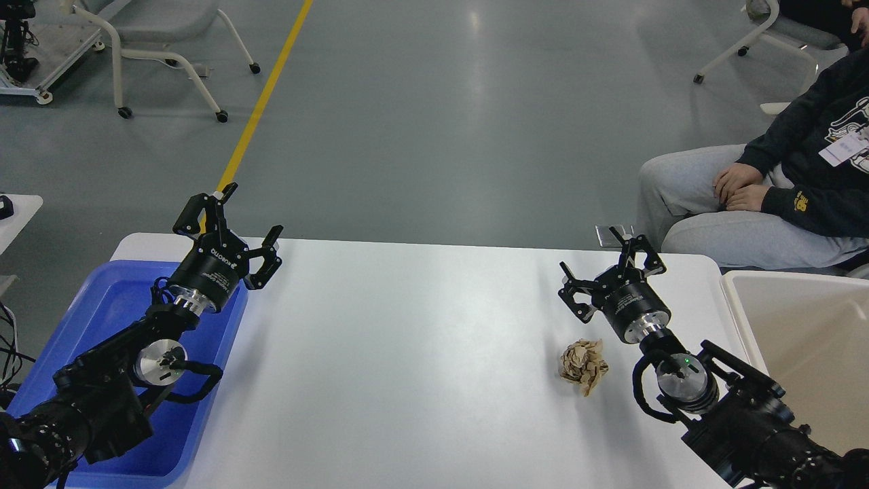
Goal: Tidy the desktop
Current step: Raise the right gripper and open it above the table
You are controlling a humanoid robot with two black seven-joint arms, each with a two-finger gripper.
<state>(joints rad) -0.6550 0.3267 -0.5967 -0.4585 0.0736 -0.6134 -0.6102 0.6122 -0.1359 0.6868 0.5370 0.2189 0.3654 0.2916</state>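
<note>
The white desktop (407, 353) spans the middle of the head view. A crumpled ball of brown paper (583, 367) lies on it toward the right. My right gripper (597, 261) hovers open just behind and right of the paper ball, fingers spread and holding nothing. My left gripper (251, 216) is raised at the desktop's far left corner, above the edge of the blue tray (108, 299), also open and empty.
The blue tray sits at the left edge under my left arm. A beige bin (801, 339) stands at the right edge. A seated person (760, 197) is behind the far right corner. Wheeled chairs stand on the grey floor beyond.
</note>
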